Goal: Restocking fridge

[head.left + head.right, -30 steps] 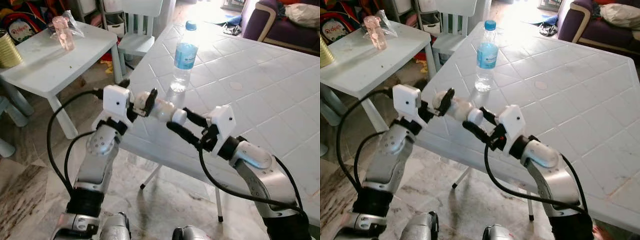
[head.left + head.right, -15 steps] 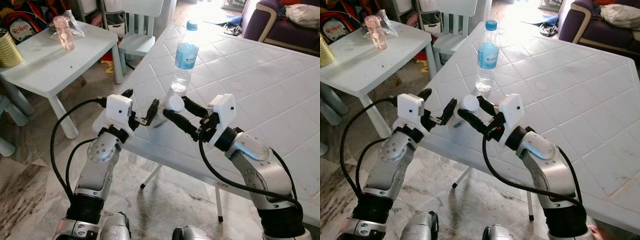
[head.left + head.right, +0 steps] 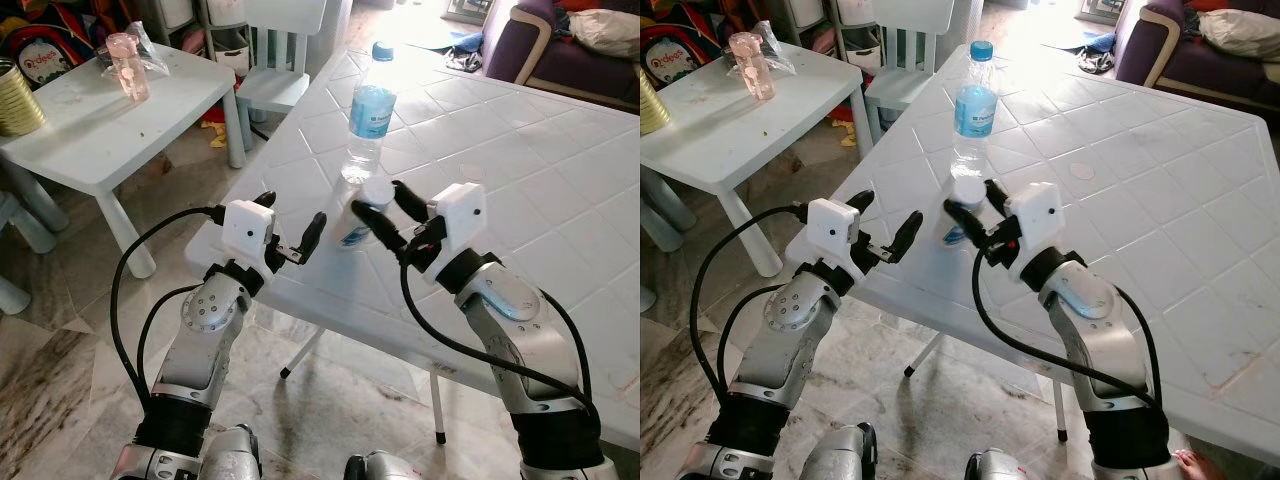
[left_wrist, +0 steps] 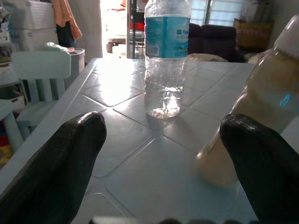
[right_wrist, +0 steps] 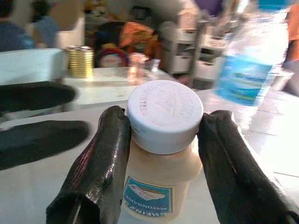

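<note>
The right gripper (image 5: 161, 154) clamps its fingers around a mayonnaise bottle (image 5: 160, 154), which is held above the white table (image 3: 500, 130) just in front of the water bottle (image 3: 367, 110); the left gripper (image 3: 290, 225), jaws spread wide and empty, hovers beside the mayonnaise bottle at the table's near edge.

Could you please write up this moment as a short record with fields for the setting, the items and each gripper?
setting: white tiled-pattern table, small white side table to the robot's left
held item: mayonnaise bottle, white cap, held above the table near its front edge
right gripper: shut on the mayonnaise bottle, fingers on either side of its neck
left gripper: open, beside the bottle, holding nothing
other items: water bottle upright behind the mayonnaise; yellow can and pink cup on the side table
</note>
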`<state>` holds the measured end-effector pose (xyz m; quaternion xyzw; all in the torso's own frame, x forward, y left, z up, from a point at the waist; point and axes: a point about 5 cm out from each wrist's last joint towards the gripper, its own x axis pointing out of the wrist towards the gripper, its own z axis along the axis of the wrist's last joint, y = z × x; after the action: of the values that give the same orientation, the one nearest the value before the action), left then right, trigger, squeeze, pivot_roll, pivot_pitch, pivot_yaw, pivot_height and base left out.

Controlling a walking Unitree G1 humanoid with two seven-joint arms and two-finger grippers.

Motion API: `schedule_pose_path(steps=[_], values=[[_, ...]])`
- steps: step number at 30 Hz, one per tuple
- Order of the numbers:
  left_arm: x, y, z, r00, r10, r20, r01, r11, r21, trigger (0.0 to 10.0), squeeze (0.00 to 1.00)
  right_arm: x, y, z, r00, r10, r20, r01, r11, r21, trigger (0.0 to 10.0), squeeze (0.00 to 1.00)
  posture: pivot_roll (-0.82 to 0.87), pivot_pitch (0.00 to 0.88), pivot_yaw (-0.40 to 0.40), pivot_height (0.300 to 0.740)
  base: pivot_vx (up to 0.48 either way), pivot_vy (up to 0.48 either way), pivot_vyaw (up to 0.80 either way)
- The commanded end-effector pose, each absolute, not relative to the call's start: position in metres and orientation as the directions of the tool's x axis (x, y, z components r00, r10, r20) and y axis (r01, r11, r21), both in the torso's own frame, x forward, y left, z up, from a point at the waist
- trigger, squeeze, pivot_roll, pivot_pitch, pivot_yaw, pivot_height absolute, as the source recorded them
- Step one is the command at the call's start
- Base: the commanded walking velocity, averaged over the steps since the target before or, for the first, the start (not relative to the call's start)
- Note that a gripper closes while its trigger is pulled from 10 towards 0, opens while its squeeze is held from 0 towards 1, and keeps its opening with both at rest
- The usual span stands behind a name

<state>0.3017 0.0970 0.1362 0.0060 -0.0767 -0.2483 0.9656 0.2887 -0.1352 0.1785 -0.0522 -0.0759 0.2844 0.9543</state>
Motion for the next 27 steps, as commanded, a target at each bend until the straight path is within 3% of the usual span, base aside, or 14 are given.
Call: schedule_pose_path(steps=[1, 7, 14, 27], values=[[0.303, 0.102, 0.133, 0.876, -0.464, 0.13, 0.46, 0.886, 0.063, 10.0, 0.0, 0.293, -0.14, 0.19, 0.843, 0.511, 0.169, -0.485, 0.858, -0.17, 0.0, 0.0, 0.03, 0.065, -0.037, 0.74, 0.0, 0.0, 0.0], [0.309, 0.118, 0.129, 0.904, -0.413, 0.108, 0.406, 0.91, 0.08, 10.0, 0.0, 0.305, -0.164, 0.189, 0.954, 0.234, 0.189, -0.201, 0.963, -0.178, 0.0, 0.0, 0.03, 0.067, -0.036, 0.74, 0.0, 0.0, 0.0], [0.305, 0.116, 0.124, 0.903, -0.419, 0.095, 0.413, 0.907, 0.079, 10.0, 0.0, 0.311, -0.187, 0.187, 0.983, -0.011, 0.181, 0.029, 0.995, -0.1, 0.0, 0.0, 0.02, 0.069, -0.031, 0.74, 0.0, 0.0, 0.0], [0.307, 0.112, 0.123, 0.9, -0.425, 0.093, 0.419, 0.905, 0.079, 10.0, 0.0, 0.318, -0.191, 0.205, 0.973, -0.19, 0.131, 0.176, 0.978, 0.111, 0.0, 0.0, 0.02, 0.067, -0.03, 0.74, 0.0, 0.0, 0.0]])
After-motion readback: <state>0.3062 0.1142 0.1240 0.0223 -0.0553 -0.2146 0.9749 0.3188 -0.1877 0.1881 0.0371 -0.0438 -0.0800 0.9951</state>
